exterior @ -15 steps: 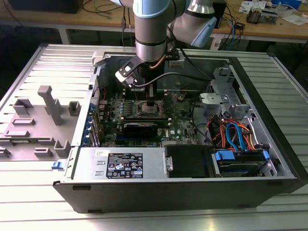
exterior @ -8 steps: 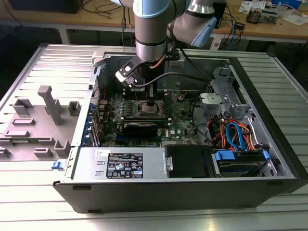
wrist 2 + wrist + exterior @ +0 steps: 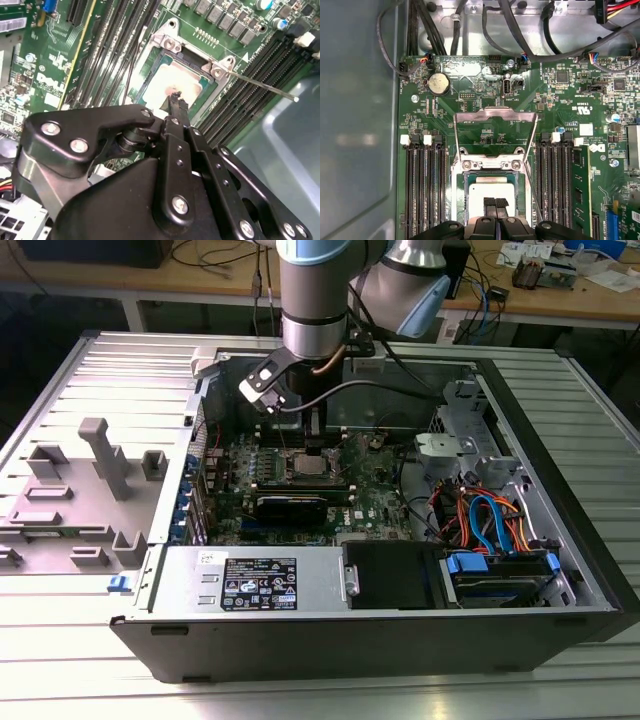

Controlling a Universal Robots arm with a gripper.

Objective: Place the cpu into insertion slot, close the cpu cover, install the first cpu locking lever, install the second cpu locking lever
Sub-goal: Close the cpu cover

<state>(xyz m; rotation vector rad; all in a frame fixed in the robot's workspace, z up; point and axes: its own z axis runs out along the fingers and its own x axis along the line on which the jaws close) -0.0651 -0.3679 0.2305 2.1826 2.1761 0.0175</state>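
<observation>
The cpu [image 3: 491, 196], a small square chip with a silvery top, lies flat in the insertion slot [image 3: 458, 200], whose metal rim shows around it. The cpu cover [image 3: 495, 113], a thin frame with a square cut-out, is swung open beyond the slot. My gripper [image 3: 495, 203] hangs just above the chip's middle with its black fingertips [image 3: 489, 203] pressed together, shut, with nothing visible between them. In the second wrist view the gripper [image 3: 175, 100] is over the cpu [image 3: 172, 82], and a thin locking lever [image 3: 265, 88] sticks out free beside the slot. In the exterior view the gripper [image 3: 309, 436] reaches down into the case over the cpu [image 3: 308, 466].
Long black memory slots [image 3: 425, 190] flank the slot on both sides. A black card [image 3: 292, 504] lies across the green motherboard [image 3: 375, 505]. Cables [image 3: 485, 520] and a drive bay [image 3: 497, 575] fill the case on the exterior view's right. A power supply [image 3: 255, 580] sits at the front.
</observation>
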